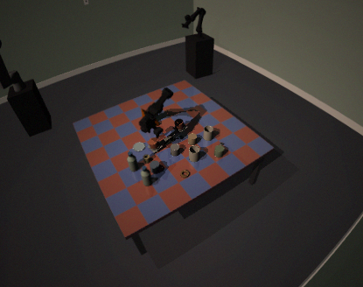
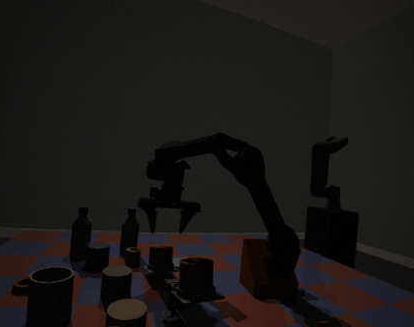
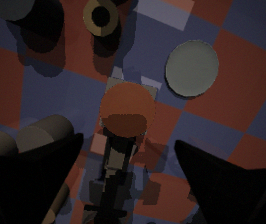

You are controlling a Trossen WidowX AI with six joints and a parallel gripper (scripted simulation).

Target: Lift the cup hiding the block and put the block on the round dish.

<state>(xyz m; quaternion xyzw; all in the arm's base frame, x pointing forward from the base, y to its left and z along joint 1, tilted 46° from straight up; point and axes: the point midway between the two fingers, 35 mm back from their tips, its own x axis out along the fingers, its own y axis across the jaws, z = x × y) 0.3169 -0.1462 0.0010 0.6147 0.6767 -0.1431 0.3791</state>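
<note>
And here's the arm (image 1: 158, 109) (image 2: 255, 166), rising between the table's edges, near-black from shoulder to wrist, with slim, slightly bent links and chunky, rounded joints! Down at its foot, look, a blocky orange-brown base (image 2: 255, 274) with a sloping side brings the colour. Out at the far end, the gripper (image 1: 152, 131) (image 2: 167, 230) (image 3: 130, 141) shows a wide dark crossbar and two dark fingers, each tapering to a narrow point.
</note>
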